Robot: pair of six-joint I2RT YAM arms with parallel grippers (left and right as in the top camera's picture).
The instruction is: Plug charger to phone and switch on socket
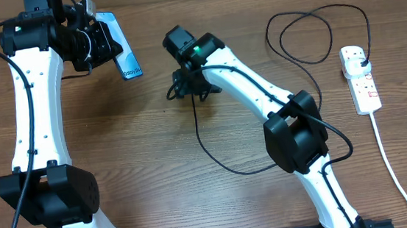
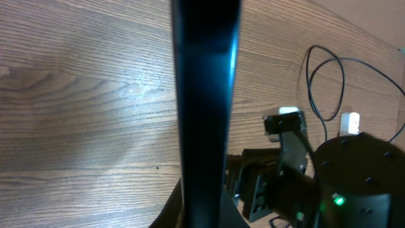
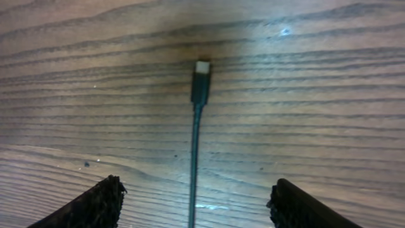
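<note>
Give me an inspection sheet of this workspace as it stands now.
Surface: wooden table, no spills seen.
Job's things: phone gripped by left gripper; charger tip loose on the wood, not in the phone; socket at right with white plug on it.
Clutter: nothing seen.
Grippers: left shut on phone; right gripper fingers open, either side of the charger.
Cables: charger loops across table; white cord trails from socket.
Surroundings: nothing seen.

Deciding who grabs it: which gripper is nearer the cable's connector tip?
Right. The right gripper sits open just behind the connector tip, straddling the cable; the left gripper holds the phone, well off.
</note>
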